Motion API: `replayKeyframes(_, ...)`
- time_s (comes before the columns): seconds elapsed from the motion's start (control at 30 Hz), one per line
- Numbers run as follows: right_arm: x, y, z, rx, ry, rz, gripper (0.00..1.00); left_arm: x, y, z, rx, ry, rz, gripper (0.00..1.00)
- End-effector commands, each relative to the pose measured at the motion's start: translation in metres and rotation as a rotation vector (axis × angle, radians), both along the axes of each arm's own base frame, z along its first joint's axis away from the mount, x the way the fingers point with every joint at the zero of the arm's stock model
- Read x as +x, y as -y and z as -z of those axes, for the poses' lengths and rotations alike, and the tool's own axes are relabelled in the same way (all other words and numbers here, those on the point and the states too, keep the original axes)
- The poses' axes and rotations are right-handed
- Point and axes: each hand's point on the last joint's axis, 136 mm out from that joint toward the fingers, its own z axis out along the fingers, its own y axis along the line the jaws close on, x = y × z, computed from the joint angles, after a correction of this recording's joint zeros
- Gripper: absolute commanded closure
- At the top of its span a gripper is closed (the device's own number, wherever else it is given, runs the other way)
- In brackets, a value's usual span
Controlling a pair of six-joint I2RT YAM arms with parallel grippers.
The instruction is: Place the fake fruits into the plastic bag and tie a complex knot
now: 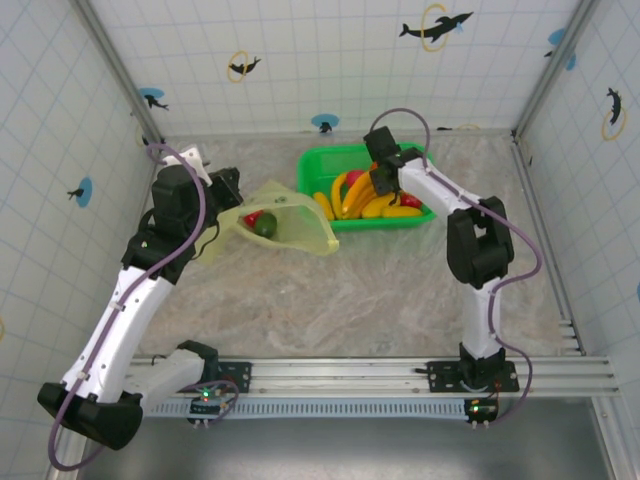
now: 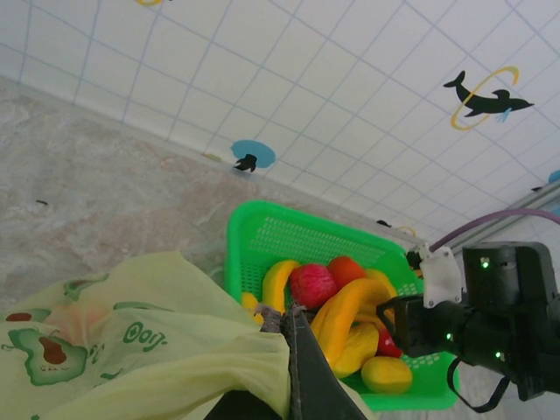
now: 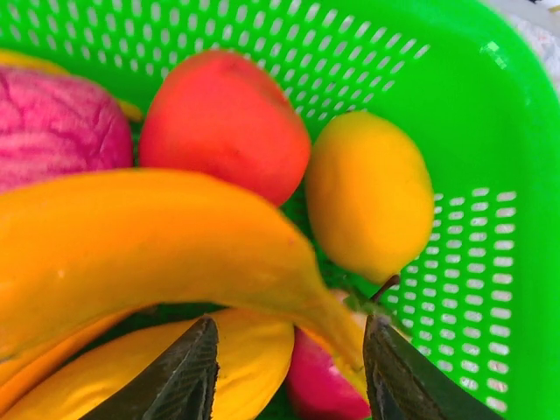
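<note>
Right gripper [image 3: 291, 337] stands half-open astride the thin end of a glossy yellow-orange plastic banana [image 3: 149, 236] in the rigid bright-green perforated basket [image 3: 490, 131], not visibly clamped. Pinched that near the taper, it may squirt free (slick plastic). A round red fruit [image 3: 223, 122] and a lemon-shaped yellow fruit [image 3: 367, 192] crowd it at upper centre. Left gripper [image 2: 293, 341] is pinched on the translucent pale yellow-green plastic bag [image 2: 157, 350] at lower left, beside the basket.
</note>
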Motion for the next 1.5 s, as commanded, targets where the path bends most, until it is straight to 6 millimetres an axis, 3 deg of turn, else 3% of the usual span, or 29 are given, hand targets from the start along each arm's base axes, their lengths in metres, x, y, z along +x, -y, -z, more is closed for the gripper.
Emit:
replayKeyframes(0.0,-0.008,-0.013,-0.027,0.097,0.005,-0.027,0.48,-0.002,0.0,-0.003,0.018,0.031,0.004,1.0)
replayKeyframes(0.1,-0.028,-0.02,-0.023,0.129,-0.08,-0.082,0.33,-0.003,0.002,-0.004,0.016,0.039,0.024,1.0)
replayKeyframes(0.17,-0.039,-0.013,-0.016,0.092,-0.127,-0.09,0.31,-0.004,0.005,-0.005,0.009,0.043,0.039,1.0)
replayKeyframes(0.37,-0.067,-0.005,0.022,0.089,-0.315,-0.046,0.14,-0.005,0.008,-0.004,0.016,0.045,0.05,1.0)
replayKeyframes(0.53,-0.082,0.022,0.053,-0.035,-0.412,0.017,0.11,-0.006,0.013,-0.007,0.026,0.051,0.062,1.0)
replayKeyframes(0.63,-0.091,0.025,0.07,-0.032,-0.475,0.029,0.11,-0.007,0.014,-0.006,0.03,0.052,0.065,1.0)
replayKeyframes(0.77,-0.087,0.036,0.09,-0.071,-0.508,0.06,0.12,-0.007,0.015,-0.006,0.041,0.056,0.064,1.0)
replayKeyframes(0.87,-0.081,0.039,0.1,-0.073,-0.521,0.087,0.18,-0.007,0.015,-0.007,0.039,0.057,0.064,1.0)
replayKeyframes(1.03,-0.058,0.025,0.082,-0.003,-0.434,0.083,0.4,-0.007,0.015,-0.009,0.037,0.06,0.062,1.0)
replayKeyframes(1.23,-0.023,0.013,0.041,0.097,-0.272,0.103,0.52,-0.006,0.013,-0.008,0.041,0.057,0.052,1.0)
replayKeyframes(1.33,-0.024,-0.006,0.028,0.242,-0.269,0.08,0.52,-0.007,0.012,-0.009,0.042,0.061,0.047,1.0)
replayKeyframes(1.47,-0.034,-0.008,0.016,0.29,-0.244,0.067,0.51,-0.009,0.008,-0.01,0.051,0.066,0.035,1.0)
